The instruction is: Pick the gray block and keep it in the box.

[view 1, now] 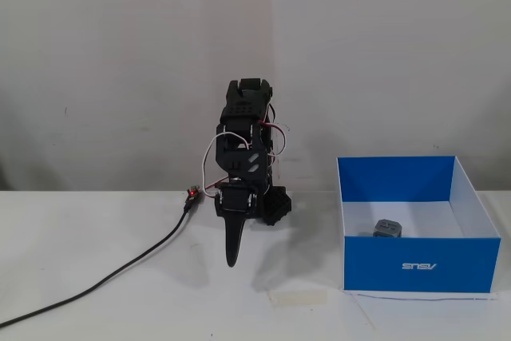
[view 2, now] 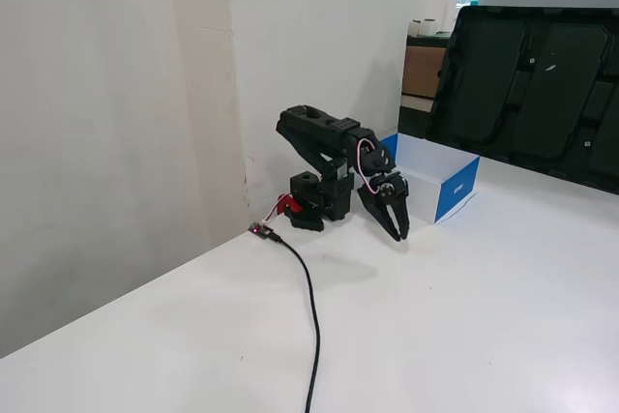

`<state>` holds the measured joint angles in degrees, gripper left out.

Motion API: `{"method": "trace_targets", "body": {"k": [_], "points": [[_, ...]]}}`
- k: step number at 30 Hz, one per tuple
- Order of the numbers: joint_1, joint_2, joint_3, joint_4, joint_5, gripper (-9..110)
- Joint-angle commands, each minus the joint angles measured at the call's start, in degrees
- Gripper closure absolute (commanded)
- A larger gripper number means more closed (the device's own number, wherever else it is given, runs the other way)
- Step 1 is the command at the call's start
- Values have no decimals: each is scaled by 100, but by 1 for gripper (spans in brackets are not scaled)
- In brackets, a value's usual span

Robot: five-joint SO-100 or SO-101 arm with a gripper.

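The gray block (view 1: 386, 228) lies inside the box (view 1: 415, 265), on its white floor near the front wall. The box has bright blue walls and a small white logo on its front; it stands on the table at the right in a fixed view and also shows behind the arm in the other fixed view (view 2: 455, 186). My gripper (view 1: 232, 259) points down at the table, left of the box and apart from it. Its jaws are together and hold nothing. It also shows in the other fixed view (view 2: 400, 234). The block is hidden in that view.
A black cable (view 1: 120, 273) runs from the arm's base across the table to the lower left. A strip of clear tape (view 1: 297, 298) lies on the table in front of the arm. A dark tray-like panel (view 2: 542, 94) leans at the back right. A white wall stands behind the arm.
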<state>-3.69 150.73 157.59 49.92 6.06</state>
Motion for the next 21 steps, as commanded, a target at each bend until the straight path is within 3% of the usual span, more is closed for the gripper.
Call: {"method": "trace_targets", "body": {"k": [1,9,16,21], "points": [[35,352,70,-70,0,101],[0,1951,879,316,18,101],[-70,4263,1521,1512,44,101],[70,4562,1564,1758,53,101]]}}
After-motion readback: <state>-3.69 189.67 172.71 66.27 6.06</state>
